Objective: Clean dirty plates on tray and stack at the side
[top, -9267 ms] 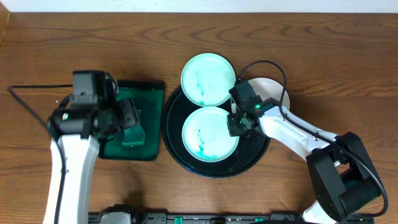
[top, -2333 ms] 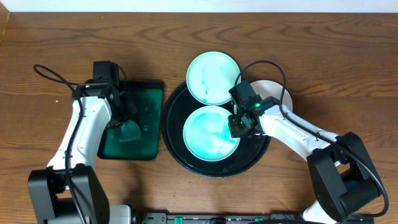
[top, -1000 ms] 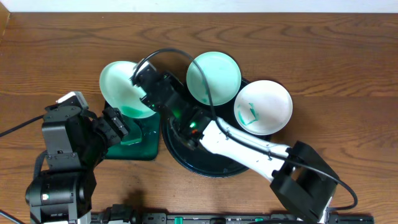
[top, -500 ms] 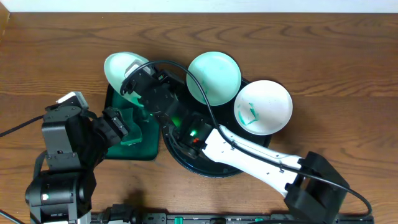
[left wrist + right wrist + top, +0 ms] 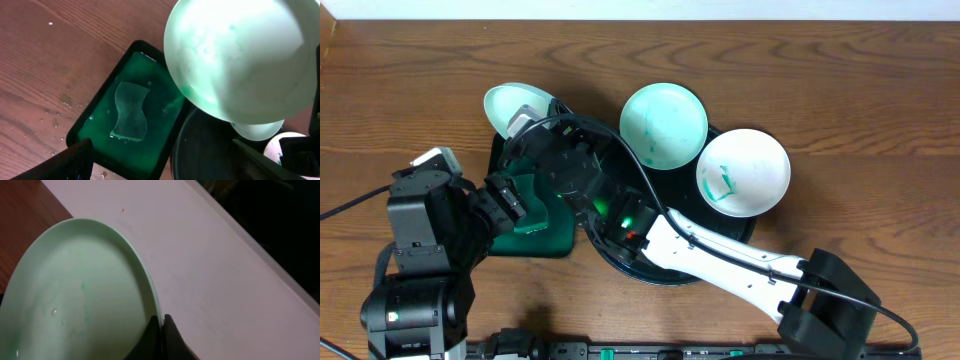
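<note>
Clamping a plate's rim, the right gripper tilts it over the green tray, wide tabletop beyond; left gripper gapes.

Leftmost plate: white with a pale mint tint and a few faint green specks. Middle plate: pale teal wash all over, with darker streaks. Rightmost plate: white, with teal-green smears left of centre. Round tray: black. Rectangular tray: dark rim, vivid green inside. Sponge in it: translucent pale green. Tabletop: brown wood grain, with pale droplet specks beside the rectangular tray.
</note>
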